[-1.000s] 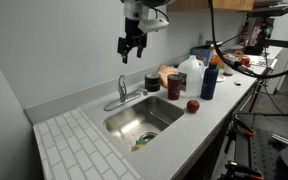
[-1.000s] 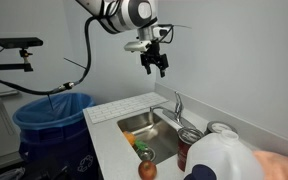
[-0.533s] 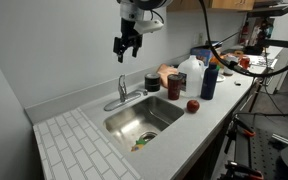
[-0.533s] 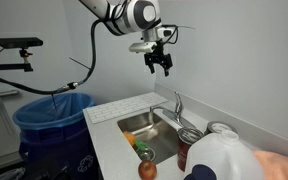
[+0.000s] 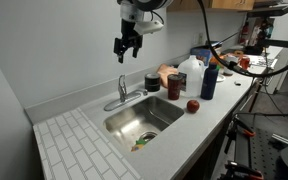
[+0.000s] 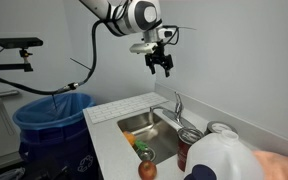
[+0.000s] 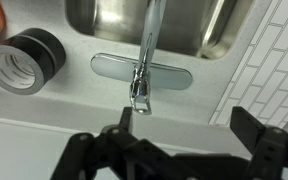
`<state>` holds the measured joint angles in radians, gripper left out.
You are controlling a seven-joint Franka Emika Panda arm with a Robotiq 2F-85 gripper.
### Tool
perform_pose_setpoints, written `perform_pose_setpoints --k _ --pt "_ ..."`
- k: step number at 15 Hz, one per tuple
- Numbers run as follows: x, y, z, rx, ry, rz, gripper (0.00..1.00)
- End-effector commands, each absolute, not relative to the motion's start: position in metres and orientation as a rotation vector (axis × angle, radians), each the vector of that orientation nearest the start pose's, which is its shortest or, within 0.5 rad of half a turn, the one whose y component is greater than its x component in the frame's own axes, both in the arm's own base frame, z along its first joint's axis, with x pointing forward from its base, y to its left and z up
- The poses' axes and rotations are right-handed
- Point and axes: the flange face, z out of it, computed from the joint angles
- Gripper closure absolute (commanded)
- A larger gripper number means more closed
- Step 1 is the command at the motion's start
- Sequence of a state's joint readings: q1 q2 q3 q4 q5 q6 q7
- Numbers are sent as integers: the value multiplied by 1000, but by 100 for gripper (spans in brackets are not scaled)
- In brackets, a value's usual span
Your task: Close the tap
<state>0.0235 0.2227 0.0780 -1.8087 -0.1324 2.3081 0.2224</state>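
- The hand [image 5: 127, 45] hung in the air well above the tap [image 5: 124, 94], touching nothing, as both exterior views showed [image 6: 160, 66].
- In the wrist view the hand [image 7: 184, 128] was open: its two dark fingers [image 7: 127, 118] stood wide apart with nothing between them.
- The tap [image 6: 174, 106] stood on the worktop [image 5: 202, 124] at the back edge of the sink [image 5: 112, 121], between the basin and the wall.
- In the wrist view the tap [image 7: 144, 68] lay directly below the hand, its flat base on the worktop and its spout reaching over the sink [image 7: 104, 25].
- A black roll of tape [image 7: 26, 60] lay on the worktop near the tap's base, apart from it.
- A red apple [image 5: 192, 105] sat on the worktop just beside the sink.
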Motion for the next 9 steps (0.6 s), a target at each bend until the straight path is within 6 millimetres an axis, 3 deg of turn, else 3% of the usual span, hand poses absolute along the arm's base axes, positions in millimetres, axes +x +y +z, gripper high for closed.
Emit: perform_pose_setpoints --k 1,5,9 --pt "672 50 431 -3166 109 -507 0" --pt "700 44 411 -3157 116 -543 0" --pt "723 51 392 -3143 95 -591 0"
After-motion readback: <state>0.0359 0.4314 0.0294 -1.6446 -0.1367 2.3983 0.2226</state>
